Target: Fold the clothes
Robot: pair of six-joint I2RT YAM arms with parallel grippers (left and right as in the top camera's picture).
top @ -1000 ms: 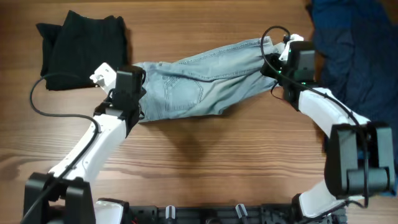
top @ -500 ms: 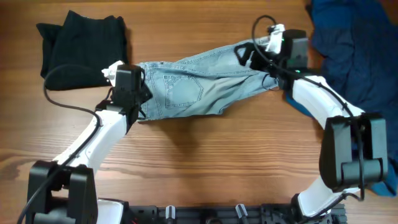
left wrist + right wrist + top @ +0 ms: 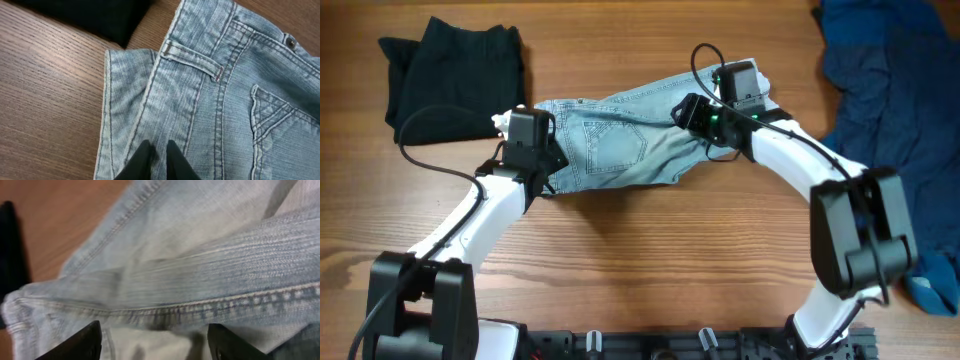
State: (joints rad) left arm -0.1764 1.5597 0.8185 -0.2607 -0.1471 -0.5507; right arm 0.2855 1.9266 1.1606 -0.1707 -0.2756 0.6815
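Folding the jeans (image 3: 610, 150) inward, you are closing your right gripper (image 3: 157, 340), taking hold again, while your left gripper (image 3: 159, 157) is pinching them shut.

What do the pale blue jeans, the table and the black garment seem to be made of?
Jeans: faded denim, matte; visible twill ribs and topstitched seams. Table: wood or wood-look laminate, smooth; brown grain lines. Black garment: soft matte cloth, fibre unclear.
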